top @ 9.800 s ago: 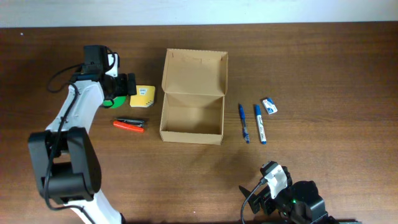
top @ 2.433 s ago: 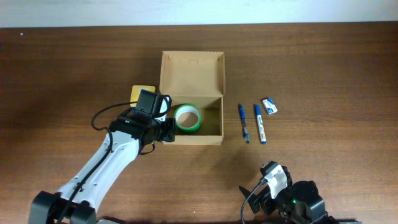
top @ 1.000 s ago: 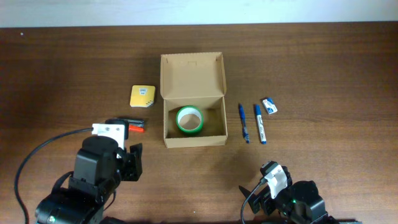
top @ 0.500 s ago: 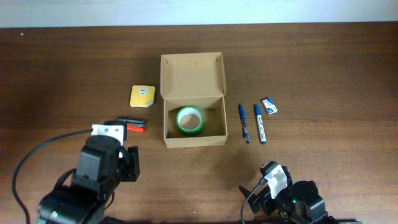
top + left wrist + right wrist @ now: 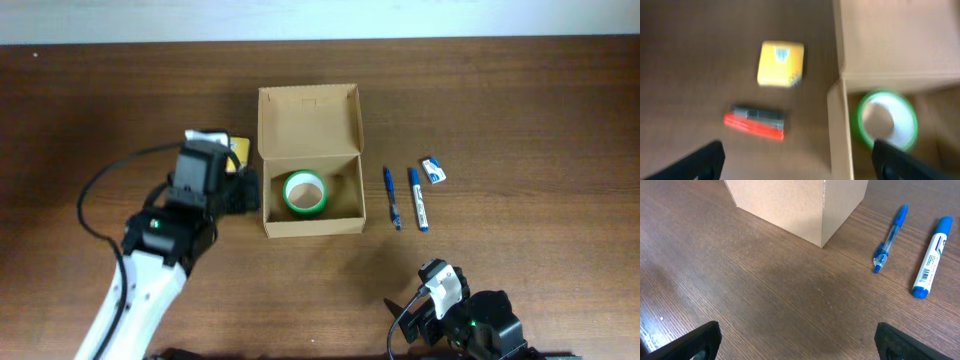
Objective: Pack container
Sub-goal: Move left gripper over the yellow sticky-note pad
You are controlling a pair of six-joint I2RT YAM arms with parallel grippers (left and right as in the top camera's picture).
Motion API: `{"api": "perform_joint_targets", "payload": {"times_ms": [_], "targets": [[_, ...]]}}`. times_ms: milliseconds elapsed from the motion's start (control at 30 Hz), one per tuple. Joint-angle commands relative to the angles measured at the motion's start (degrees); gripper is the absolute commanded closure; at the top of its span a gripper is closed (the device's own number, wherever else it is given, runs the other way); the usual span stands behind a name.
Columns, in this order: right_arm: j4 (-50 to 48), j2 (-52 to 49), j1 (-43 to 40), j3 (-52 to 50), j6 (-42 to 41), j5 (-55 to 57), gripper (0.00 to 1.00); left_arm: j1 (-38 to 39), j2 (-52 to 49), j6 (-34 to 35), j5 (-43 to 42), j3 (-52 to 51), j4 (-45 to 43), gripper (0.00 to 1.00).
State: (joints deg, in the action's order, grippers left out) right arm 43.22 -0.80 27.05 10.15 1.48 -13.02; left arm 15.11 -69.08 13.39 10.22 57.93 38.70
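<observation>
The container (image 5: pixel 310 120) is a tan cardboard box with its lid flap folded back, standing mid-table. A green tape roll (image 5: pixel 304 192) lies inside it, and the left wrist view shows the roll (image 5: pixel 887 119) past the box's left wall (image 5: pixel 839 130). My left gripper (image 5: pixel 248 190) hovers just left of that wall, open and holding nothing. In its own view the left gripper (image 5: pixel 797 167) spans the wall and bare table. My right gripper (image 5: pixel 410 318) rests open near the front edge; the right gripper (image 5: pixel 795 342) faces the box's corner (image 5: pixel 805 205).
A small yellow box (image 5: pixel 780 63) and a red-and-black tool (image 5: pixel 755 122) lie left of the container. To the container's right lie a blue pen (image 5: pixel 391 197), a blue marker (image 5: pixel 417 198) and a small eraser (image 5: pixel 433 169).
My left arm has swung from the front left of the table up to the container's left side, and its jaws have closed slightly. The right arm has stayed still.
</observation>
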Motion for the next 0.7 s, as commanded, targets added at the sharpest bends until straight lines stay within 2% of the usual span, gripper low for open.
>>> {"api": "perform_joint_targets", "payload": {"times_ms": [0, 100, 167, 267, 667], "targets": [[-0.22, 0.66, 0.44, -0.42, -0.46, -0.28, 0.01, -6.14, -4.2, -4.72, -4.39, 0.42, -4.17, 0.07], [-0.22, 0.66, 0.44, -0.42, -0.46, -0.28, 0.01, -12.55, -7.91, -9.6, -12.02, 0.42, -9.09, 0.07], [-0.22, 0.66, 0.44, -0.42, -0.44, -0.28, 0.01, -15.32, -10.27, -11.69, -12.61, 0.42, -11.28, 0.06], [-0.22, 0.66, 0.44, -0.42, -0.46, -0.28, 0.01, -17.99, -14.53, -15.04, -14.69, 0.42, -14.62, 0.0], [-0.22, 0.66, 0.44, -0.42, -0.46, -0.28, 0.01, -19.78, -29.86, -22.16, -21.51, 0.42, -27.39, 0.0]]}}
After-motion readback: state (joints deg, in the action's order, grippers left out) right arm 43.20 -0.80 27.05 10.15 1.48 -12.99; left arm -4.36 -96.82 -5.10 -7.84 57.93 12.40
